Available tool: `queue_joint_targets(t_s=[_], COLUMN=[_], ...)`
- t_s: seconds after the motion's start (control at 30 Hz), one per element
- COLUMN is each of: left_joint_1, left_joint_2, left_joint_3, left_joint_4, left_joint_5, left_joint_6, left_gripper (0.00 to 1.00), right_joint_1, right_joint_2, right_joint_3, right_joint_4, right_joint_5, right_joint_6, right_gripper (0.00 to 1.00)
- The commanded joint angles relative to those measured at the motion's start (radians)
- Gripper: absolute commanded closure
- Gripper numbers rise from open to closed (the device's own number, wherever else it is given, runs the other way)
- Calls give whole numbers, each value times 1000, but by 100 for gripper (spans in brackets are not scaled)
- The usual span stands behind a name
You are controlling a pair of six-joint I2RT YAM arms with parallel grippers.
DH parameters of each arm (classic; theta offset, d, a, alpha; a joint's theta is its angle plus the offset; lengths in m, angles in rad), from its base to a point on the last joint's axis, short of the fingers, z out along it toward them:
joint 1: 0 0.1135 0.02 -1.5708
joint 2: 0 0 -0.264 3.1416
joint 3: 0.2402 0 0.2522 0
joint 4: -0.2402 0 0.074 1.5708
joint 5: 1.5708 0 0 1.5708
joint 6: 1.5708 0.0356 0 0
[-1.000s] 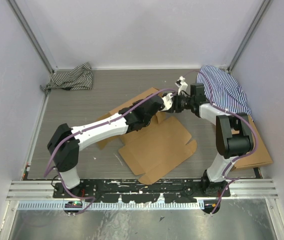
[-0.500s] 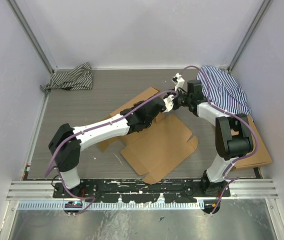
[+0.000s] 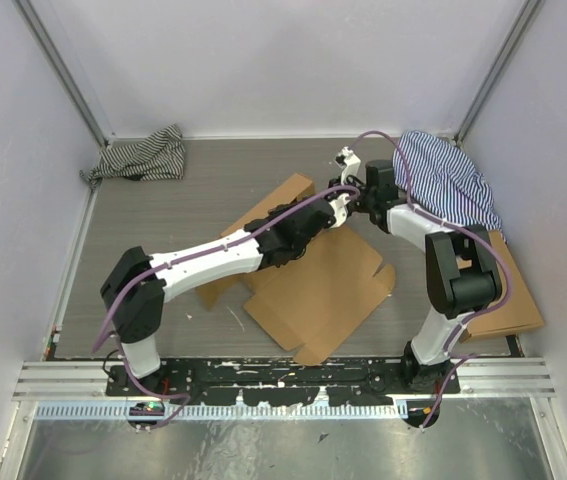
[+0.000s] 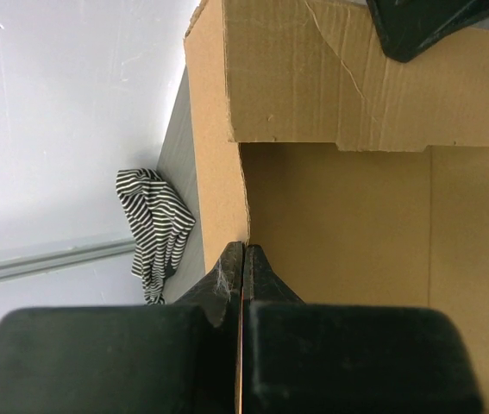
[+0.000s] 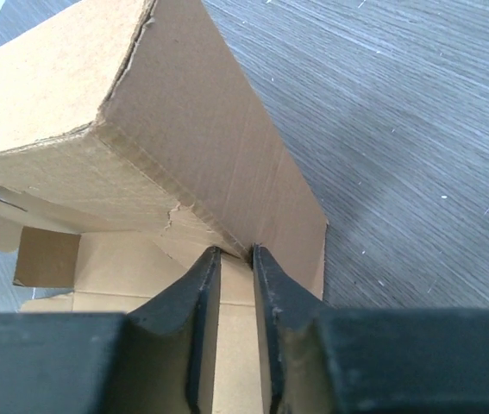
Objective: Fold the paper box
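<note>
The paper box (image 3: 313,285) lies half-unfolded on the table (image 3: 163,215) beneath both wrists, with one flap standing on edge between the two tools. The left gripper (image 4: 242,259) is pinched tight on that flap's thin edge, which runs straight ahead of its fingertips. The right gripper (image 5: 235,254) meets it from the far side, jaws narrow around a cardboard wall below a folded corner. A black-and-white striped cloth (image 4: 153,220) lies beyond and left of the left fingertips, and a blue striped cloth (image 3: 443,180) lies behind the right wrist.
</note>
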Motion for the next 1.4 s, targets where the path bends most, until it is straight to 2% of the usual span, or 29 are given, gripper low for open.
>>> queue_joint_targets(t_s=[0.0, 0.1, 0.17, 0.2, 0.27, 0.33, 0.63, 0.77, 1.03, 1.07, 1.1, 1.13, 1.37], left_joint_1=[-21, -20, -21, -21, -21, -21, -22, -22, -26, -27, -27, -27, -29], left_joint_2=[39, 42, 46, 46, 46, 43, 34, 42, 49, 49, 50, 51, 71], left_joint_3=[33, 36, 38, 38, 38, 36, 38, 44, 58, 60, 63, 63, 78], left_joint_4=[-13, -15, -15, -15, -16, -17, -17, -17, -24, -27, -29, -31, -38], left_joint_5=[49, 46, 45, 44, 43, 44, 49, 51, 59, 59, 59, 59, 33], left_joint_6=[-26, -26, -25, -24, -24, -24, -27, -29, -31, -32, -33, -33, -36], left_gripper=[100, 100, 100, 100, 100, 100, 100, 100, 100, 100, 100, 100, 100], right_joint_1=[27, 30, 29, 31, 29, 29, 28, 28, 29, 30, 29, 29, 26], right_joint_2=[22, 30, 30, 26, 20, 11, -39, -17, 127, 138, 146, 148, 151], right_joint_3=[44, 48, 46, 46, 48, 52, 64, 122, 265, 274, 279, 278, 259], right_joint_4=[64, 57, 57, 54, 43, 27, 4, -43, -125, -125, -124, -121, -76], right_joint_5=[3, -2, 2, 9, 15, 22, 51, 60, -132, -144, -148, -150, -135], right_joint_6=[2, 2, 1, -1, -17, -36, -158, -213, -295, -295, -295, -294, -277], right_gripper=[82, 92, 93, 89, 71, 64, 47, 41, 39, 35, 23, 16, 18])
